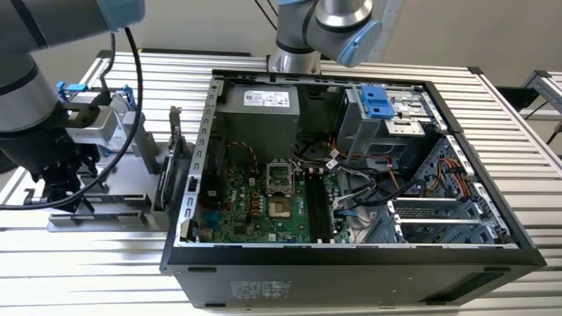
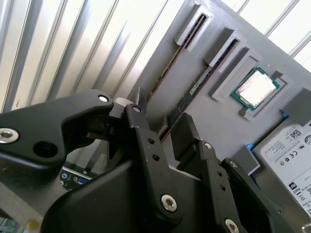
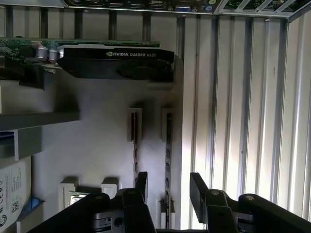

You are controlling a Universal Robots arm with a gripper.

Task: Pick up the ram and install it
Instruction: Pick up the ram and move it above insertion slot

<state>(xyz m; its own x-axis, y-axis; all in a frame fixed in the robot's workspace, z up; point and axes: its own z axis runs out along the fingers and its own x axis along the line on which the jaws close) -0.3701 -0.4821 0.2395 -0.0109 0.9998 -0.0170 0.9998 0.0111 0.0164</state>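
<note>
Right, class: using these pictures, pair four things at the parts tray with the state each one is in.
Things:
1. ram
2. processor chip
3. hard drive
4. pincer

States:
A. open, astride the ram
B. lying flat in a square pocket
C. standing on edge in a narrow slot
D. lying with its white label facing up

Pairs: 1-C, 2-B, 3-D, 4-A
</note>
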